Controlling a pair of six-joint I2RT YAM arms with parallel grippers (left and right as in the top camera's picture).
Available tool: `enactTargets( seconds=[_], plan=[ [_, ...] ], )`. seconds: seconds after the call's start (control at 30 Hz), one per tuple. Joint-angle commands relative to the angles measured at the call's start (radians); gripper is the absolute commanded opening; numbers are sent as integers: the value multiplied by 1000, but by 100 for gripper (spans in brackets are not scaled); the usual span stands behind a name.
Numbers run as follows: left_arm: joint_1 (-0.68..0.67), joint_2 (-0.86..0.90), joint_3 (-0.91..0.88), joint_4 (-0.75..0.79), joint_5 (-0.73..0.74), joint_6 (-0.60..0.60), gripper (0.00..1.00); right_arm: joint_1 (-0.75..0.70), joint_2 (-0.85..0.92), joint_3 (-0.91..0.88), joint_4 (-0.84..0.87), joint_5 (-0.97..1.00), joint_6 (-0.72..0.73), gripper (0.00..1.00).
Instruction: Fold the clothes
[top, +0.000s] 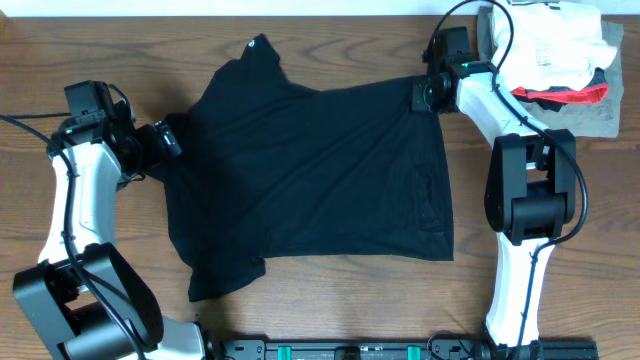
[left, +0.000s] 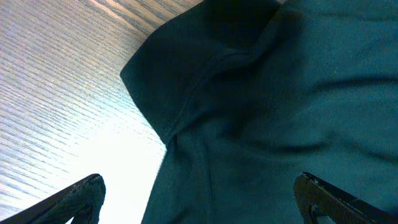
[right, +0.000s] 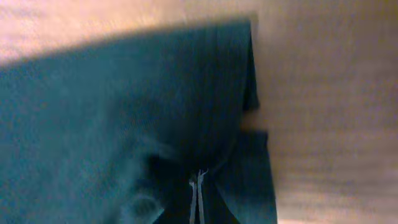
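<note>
Left jaws stand wide open: in the left wrist view we see one fingertip (left: 81, 193) at the lower left and the other at the lower right. Bright wood and a sleeve edge of the black T-shirt (top: 310, 170) lie between them, and they hold nothing. From overhead, these jaws sit just beside the shirt's left sleeve.

Right jaws appear pinched shut on the shirt. Their view is blurred, but the fabric gathers into a tight pucker at the bottom centre, and from overhead they meet the shirt's far right corner.

We find the T-shirt spread mostly flat in the middle of the wooden counter (top: 100, 40), between the two arms, its left side rumpled. At the far right corner a white garment (top: 555, 45) lies heaped on a grey garment (top: 600, 110).
</note>
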Motion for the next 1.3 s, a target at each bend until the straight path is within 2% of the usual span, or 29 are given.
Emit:
enactTargets(
  seconds=[0.0,0.17,0.2,0.27,0.33,0.4,0.57,0.77,0.93,1.13,1.27],
  plan=[
    [0,3,13,-6,-5,-13,98,-40,-53,15,-31,2,3,1],
    [0,3,13,-6,-5,-13,98,-106,-158,15,-113,-26,3,1],
    [0,3,13,-6,-6,-13,98,-117,-182,15,-144,-45,3,5],
    [0,3,13,-6,-7,-13,98,-134,-223,15,-227,-82,-1,34],
    [0,3,13,-8,-15,-13,98,-140,-254,15,-320,-88,0,57],
    [0,3,13,-12,-31,-13,98,-141,-277,15,-416,-87,-10,62],
    [14,3,13,-42,-35,-14,98,-126,-294,14,-666,-112,-24,59],
    [41,3,13,-85,-35,-13,98,-54,-296,-33,-845,-106,-43,52],
    [43,3,13,-84,-35,-13,98,34,-321,-153,-830,-103,-32,44],
    [43,3,13,-77,-35,-13,98,99,-323,-343,-733,-76,67,32],
    [43,3,13,-77,-35,-13,98,121,-323,-429,-642,-63,99,30]
  ],
)
